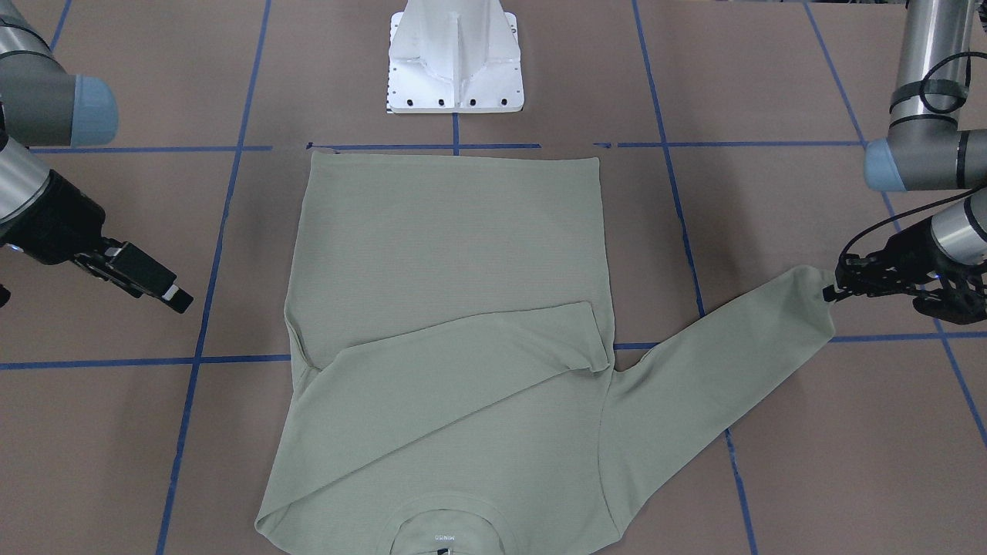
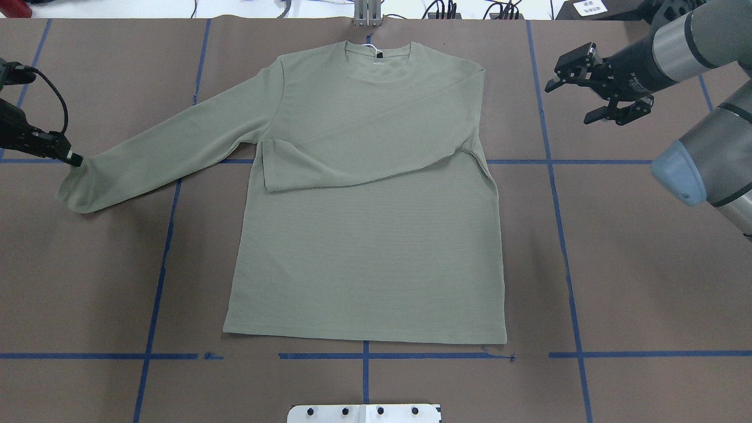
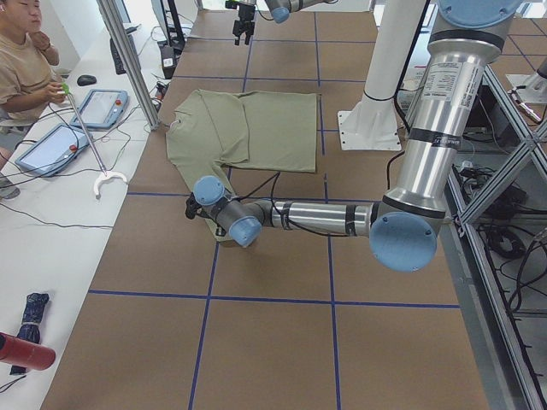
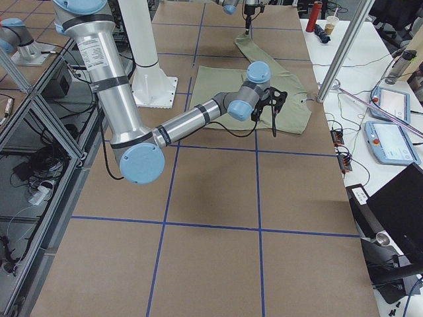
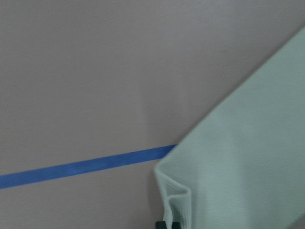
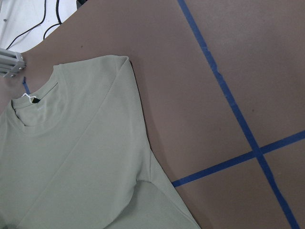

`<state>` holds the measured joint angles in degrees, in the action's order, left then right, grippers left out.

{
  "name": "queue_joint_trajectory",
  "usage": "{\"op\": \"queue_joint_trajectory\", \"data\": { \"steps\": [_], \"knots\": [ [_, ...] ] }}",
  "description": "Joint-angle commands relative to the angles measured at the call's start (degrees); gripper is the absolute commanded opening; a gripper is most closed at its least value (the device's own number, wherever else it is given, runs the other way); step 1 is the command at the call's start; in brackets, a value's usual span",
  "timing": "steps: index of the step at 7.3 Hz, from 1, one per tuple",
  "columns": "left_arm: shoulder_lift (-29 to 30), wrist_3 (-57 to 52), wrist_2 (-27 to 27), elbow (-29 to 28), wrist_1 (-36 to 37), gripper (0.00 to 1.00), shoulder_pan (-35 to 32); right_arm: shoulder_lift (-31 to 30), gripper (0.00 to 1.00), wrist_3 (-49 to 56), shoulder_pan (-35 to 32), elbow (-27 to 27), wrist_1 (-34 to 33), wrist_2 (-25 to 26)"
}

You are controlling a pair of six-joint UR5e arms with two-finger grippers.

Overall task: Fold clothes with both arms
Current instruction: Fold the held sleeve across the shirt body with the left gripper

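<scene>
The shirt (image 2: 364, 235) lies flat on the brown table (image 2: 617, 264), collar (image 2: 352, 50) towards the far edge and hem towards the robot's white base (image 1: 455, 62). The folded sleeve (image 2: 364, 158) lies slanted across the chest, its end near the opposite armpit. The outstretched sleeve (image 2: 170, 147) runs out over the table on the robot's left, crossing a line of blue tape (image 2: 552, 161).

The left gripper (image 2: 73, 157) sits at the tip of that sleeve. Its fingers are clamped on the cuff (image 5: 174, 191), which the wrist camera shows bunched into a small pleat where it meets a dark sliver of finger at the bottom edge; the rest of the gripper is out of that frame. From overhead most of the left arm is cut off by the picture's edge, and in the left side view the wrist joint hides the fingers.

The right gripper (image 2: 568, 103) hangs off the shirt's shoulder on the robot's right, apart from the cloth, fingers spread and holding nothing.

The front-facing view cuts the collar off at its lower edge. The chest has no logo
</scene>
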<state>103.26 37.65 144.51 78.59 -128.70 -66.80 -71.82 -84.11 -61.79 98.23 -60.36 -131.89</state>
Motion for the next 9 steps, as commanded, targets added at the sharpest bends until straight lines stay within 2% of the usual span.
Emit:
{"op": "queue_joint_trajectory", "data": {
  "steps": [1, 3, 4, 5, 6, 7, 8, 9],
  "knots": [
    [9.37, 19.38, 1.22, 3.15, -0.58, 0.00, 1.04, -3.82, 0.99, 6.80, -3.23, -0.15, 0.07, -0.48],
    [18.95, 32.33, 0.43, 2.89, -0.50, 0.00, 5.08, -8.31, 0.99, 16.32, -6.66, -0.24, 0.15, -2.75],
    [25.87, 41.44, -3.40, 2.54, -0.50, 0.00, 8.14, -9.03, 0.99, 16.43, -6.76, -0.15, 0.33, -2.76],
    [33.42, 49.28, -11.36, 0.01, -0.85, 0.00, 13.65, -9.38, 0.99, 16.44, -6.76, -0.06, 0.33, -2.68],
    [41.77, 53.19, -21.79, -5.41, -1.46, 0.00, 20.93, -9.48, 0.99, 16.44, -6.76, 0.11, 0.33, -2.67],
    [46.11, 55.23, -31.82, -10.60, -6.43, 0.00, 27.70, -9.56, 1.00, 16.35, -6.93, 0.03, 0.33, -2.59],
    [47.55, 56.03, -40.88, -14.91, -12.57, 0.00, 32.64, -9.56, 0.99, 16.35, -6.94, 0.03, 0.33, -2.50],
    [50.00, 56.04, -42.97, -19.83, -13.50, 0.00, 34.26, -9.65, 0.99, 16.35, -6.94, 0.03, 0.33, -2.50]
  ]
}}
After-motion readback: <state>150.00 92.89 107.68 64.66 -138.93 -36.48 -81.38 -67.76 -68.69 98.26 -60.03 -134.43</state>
